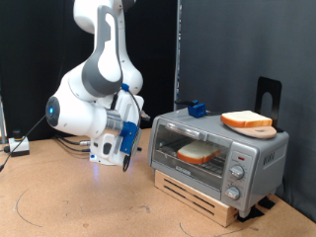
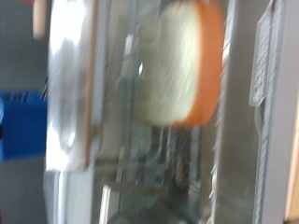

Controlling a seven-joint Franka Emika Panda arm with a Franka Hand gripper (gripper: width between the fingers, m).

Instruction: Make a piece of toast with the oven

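So there's one oven [image 1: 215, 154] on the table [image 1: 69, 202], sitting on a little slatted wooden stand [image 1: 202, 199], and everything else is easiest to place off of it. Two bread slices total: one piece of toast [image 1: 198, 152] is inside the oven behind the glass door (door looks shut, handle bar across the top of it), and the second slice [image 1: 247, 120] is lying on top of the oven toward the exterior view's right end of the roof. Two knobs [image 1: 237, 174] stacked on the oven's side panel, counted them. There's also one small blue thing [image 1: 197, 108] on the oven's roof at the far end, no idea what it is. One arm [image 1: 99, 69], one gripper [image 1: 123, 158], and that gripper hangs just off the oven's end on the exterior view's left, near the door but not touching it that I can see. Fingers point mostly sideways, toward the oven; honestly can't tell whether they're spread or pressed together, and nothing shows between them. The wrist view is super blurry but you can make out the toast [image 2: 177, 65] through the glass on the wire rack [image 2: 154, 159].
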